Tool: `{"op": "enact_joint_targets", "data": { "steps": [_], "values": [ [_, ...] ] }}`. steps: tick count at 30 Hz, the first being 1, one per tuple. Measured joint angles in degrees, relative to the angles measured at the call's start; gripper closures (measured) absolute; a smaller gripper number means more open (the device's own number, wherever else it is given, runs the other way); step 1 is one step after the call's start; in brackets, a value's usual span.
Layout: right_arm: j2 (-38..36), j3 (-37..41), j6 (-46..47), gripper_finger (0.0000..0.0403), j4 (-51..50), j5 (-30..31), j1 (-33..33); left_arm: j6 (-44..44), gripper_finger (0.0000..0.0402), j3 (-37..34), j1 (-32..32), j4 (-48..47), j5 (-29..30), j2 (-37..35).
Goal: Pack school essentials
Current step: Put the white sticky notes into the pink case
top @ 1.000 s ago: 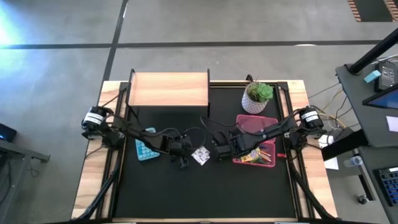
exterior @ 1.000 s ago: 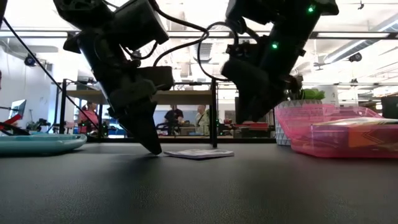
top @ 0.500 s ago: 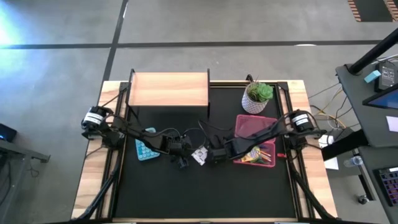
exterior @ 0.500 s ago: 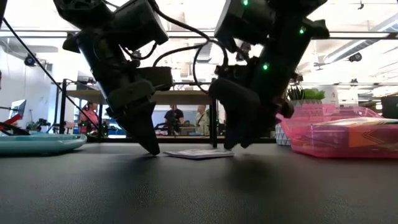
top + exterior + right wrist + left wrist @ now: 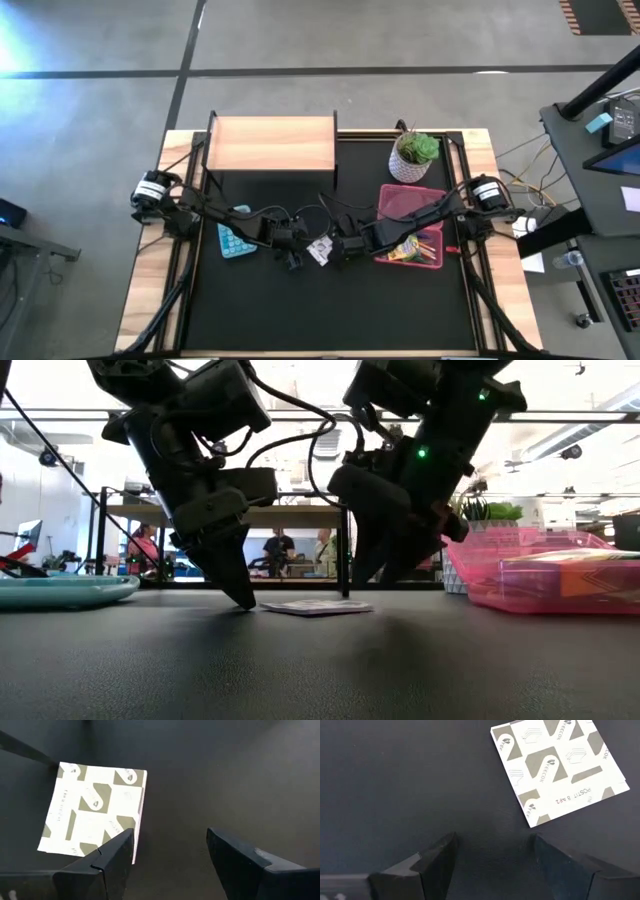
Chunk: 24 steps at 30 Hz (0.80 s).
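On the black table mat (image 5: 330, 310), the pink tray (image 5: 400, 200) already holds pencils and crayons; the white patterned card (image 5: 320, 250) lies unpacked between the left gripper (image 5: 296, 260) and right gripper (image 5: 335, 250), both spread and empty.

The black counter (image 5: 330, 300) carries a wooden shelf (image 5: 272, 144) and a potted plant (image 5: 412, 156). A pink tray (image 5: 408, 204), a teal plate (image 5: 234, 241) and a patterned white card (image 5: 320, 250) lie there too.
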<state>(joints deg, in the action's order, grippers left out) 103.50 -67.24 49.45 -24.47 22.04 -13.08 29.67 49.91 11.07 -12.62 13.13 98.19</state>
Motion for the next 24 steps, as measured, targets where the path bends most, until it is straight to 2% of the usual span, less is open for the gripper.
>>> {"op": "enact_joint_targets", "data": {
  "steps": [7, 24],
  "values": [
    [1.0, 0.0, -1.1, 0.0163, 2.9, -2.6, 0.0, 0.1, 0.0151, 0.0, 0.0, 0.0, -0.1, 0.0],
    [1.5, 3.2, -2.9, 0.0163, 3.3, -2.9, 0.1, 0.0, 0.0151, 0.0, 0.0, 0.0, -0.7, -0.2]
  ]
}}
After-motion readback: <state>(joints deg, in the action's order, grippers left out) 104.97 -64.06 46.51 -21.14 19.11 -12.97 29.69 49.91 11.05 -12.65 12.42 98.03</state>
